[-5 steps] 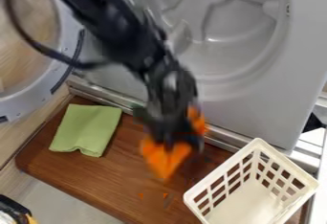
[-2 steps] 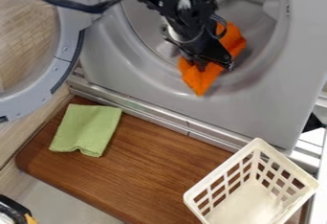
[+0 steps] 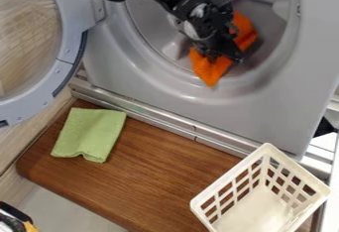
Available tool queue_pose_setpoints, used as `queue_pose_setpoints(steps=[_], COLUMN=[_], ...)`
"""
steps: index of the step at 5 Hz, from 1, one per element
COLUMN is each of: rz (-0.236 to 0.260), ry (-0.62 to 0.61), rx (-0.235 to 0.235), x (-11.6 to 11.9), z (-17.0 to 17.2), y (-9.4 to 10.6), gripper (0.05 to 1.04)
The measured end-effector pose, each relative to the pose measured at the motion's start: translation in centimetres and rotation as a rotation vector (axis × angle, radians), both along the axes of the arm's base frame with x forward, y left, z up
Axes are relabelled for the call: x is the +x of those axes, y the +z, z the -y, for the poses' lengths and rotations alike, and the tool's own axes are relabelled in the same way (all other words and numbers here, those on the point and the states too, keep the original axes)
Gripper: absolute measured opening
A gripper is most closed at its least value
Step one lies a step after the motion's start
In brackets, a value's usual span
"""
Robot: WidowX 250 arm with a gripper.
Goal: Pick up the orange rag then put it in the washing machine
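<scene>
In the camera view, the jaws, clenched on the orange rag (image 3: 210, 71), had carried it from over the wooden tabletop (image 3: 152, 186) to the washing machine (image 3: 265, 117), then slightly farther into its opening. A corner hung towards the lower rim; the delivery seemed nearly done, with only release probably remaining.

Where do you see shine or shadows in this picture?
In the camera view, bright streaks of shine run along the metal strip below the washing machine; inside the drum, a darker shadow lies just right of the orange rag.
</scene>
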State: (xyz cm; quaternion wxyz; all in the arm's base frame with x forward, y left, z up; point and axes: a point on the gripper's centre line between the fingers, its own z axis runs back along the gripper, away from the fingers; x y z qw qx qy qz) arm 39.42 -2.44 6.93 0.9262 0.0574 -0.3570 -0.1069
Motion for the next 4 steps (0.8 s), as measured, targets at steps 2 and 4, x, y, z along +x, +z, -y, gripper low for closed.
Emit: queue_pose_setpoints(steps=[2, 4], rz=[-0.082, 0.001], ry=[0.045, 0.041], rx=[-0.025, -0.057], x=[0.7, -0.8], z=[-1.2, -1.0], y=[-1.0, 2.5], gripper=[0.297, 0.891])
